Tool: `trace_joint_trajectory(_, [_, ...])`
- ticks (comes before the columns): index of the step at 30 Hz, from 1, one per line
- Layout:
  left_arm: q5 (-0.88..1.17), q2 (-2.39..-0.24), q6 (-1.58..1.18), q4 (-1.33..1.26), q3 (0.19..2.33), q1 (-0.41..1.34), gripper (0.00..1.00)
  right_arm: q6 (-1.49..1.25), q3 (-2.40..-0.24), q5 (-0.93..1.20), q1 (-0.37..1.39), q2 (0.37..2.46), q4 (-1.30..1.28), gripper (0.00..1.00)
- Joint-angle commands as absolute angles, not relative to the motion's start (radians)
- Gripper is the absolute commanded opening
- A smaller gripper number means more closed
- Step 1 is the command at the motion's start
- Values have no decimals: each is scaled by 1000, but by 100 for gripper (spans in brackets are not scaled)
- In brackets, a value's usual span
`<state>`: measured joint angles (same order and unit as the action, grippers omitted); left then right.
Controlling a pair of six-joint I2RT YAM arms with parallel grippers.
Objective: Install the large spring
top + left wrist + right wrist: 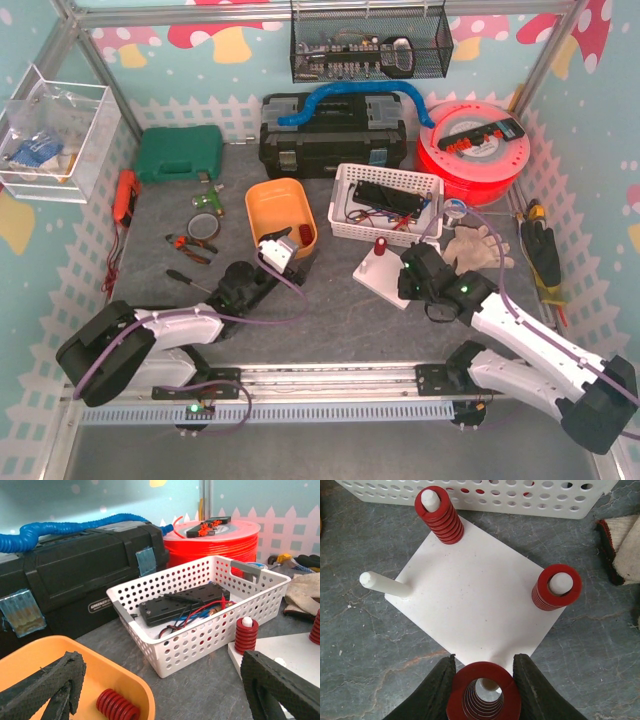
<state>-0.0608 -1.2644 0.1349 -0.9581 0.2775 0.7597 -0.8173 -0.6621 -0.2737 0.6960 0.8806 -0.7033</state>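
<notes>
Only the right wrist view shows the right gripper (483,664) pinching the large spring (482,671) (left gripper (160,687) spread).

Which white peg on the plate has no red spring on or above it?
The left-corner peg in the right wrist view: it stands bare, while two others each sit inside a red spring and the near one is below the held spring.
</notes>
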Motion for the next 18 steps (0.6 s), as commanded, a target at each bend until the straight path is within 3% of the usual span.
trace_joint_trajectory(1, [-67,-1246,127,-950,295,755,85,-832,-641,-293,703,899,-682,0])
trace_joint_trajectory(9, [-69,-1241,127,-949,293,755,85,-842,-611,-308,703,909,-651,5])
trace_joint_trajectory(18, [-72,-1231,129,-947,291,753,85,-855,-568,-306,703,914,-604,28])
